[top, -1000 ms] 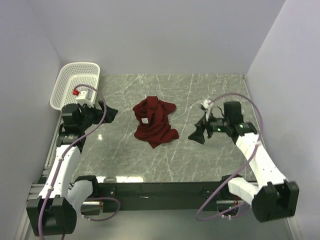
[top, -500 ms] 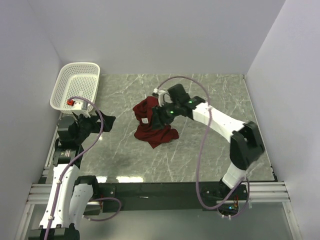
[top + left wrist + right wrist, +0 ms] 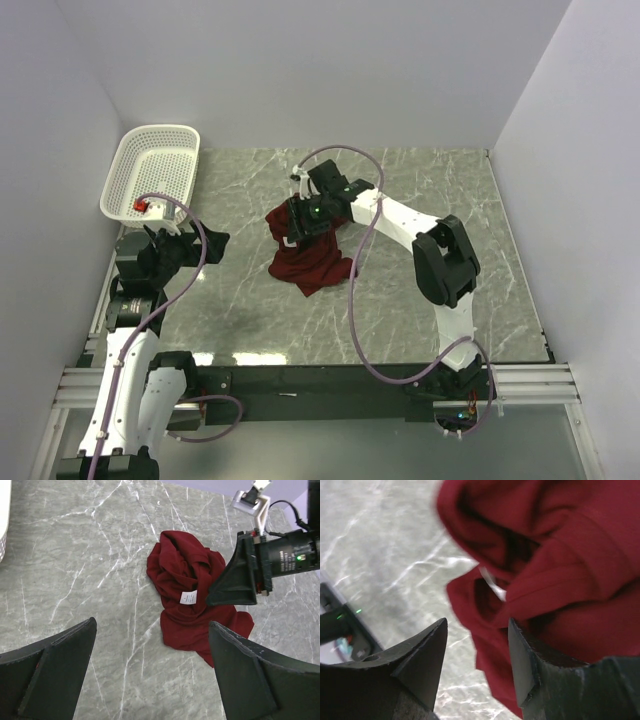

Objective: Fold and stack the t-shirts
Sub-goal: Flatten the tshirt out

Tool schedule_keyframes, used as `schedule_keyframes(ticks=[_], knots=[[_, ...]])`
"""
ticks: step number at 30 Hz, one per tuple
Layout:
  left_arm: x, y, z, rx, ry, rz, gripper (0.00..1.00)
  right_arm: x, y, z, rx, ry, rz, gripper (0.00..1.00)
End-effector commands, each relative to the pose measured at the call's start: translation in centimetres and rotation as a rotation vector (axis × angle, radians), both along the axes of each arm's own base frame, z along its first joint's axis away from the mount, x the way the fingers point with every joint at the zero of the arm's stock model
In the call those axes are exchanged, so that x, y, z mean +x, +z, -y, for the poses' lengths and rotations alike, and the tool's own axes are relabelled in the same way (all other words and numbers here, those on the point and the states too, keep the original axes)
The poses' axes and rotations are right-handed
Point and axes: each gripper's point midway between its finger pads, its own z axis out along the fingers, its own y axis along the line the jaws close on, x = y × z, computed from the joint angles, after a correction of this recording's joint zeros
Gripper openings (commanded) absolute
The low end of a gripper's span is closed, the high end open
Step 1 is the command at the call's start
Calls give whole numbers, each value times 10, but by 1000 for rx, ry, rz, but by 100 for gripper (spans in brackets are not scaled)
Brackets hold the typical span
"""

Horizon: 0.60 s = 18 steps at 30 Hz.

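Nothing's folded yet: the t-shirt point(image 3: 312, 258) lies crumpled in the middle of the table point(image 3: 430, 300), right claw point(image 3: 301, 221) half open right at its far end, left claw point(image 3: 212, 240) open too, well apart.

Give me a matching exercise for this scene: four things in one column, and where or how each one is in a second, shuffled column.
Things:
1. t-shirt
2. basket
3. left tool
4. right tool

Place or state:
A. white, at the far left corner
B. half open, right over the red cloth
C. dark red, crumpled in a heap in the middle
D. open wide, near the left edge, clear of the cloth

Pairs: 1-C, 2-A, 3-D, 4-B
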Motion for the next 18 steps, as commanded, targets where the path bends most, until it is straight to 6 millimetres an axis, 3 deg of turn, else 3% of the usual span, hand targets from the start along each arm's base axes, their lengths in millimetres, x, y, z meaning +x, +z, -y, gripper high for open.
schedule_keyframes(ticks=[1, 9, 15, 18], knots=[[1, 10, -1, 17, -2, 38, 99, 12, -1, 7, -65, -78, 39, 58], [0, 13, 1, 14, -10, 54, 99, 5, -10, 21, -138, -125, 108, 56], [0, 12, 2, 12, -16, 48, 99, 17, -21, 5, -137, -113, 90, 55], [-1, 11, 2, 12, -18, 48, 99, 24, -13, -4, -125, -99, 99, 53]])
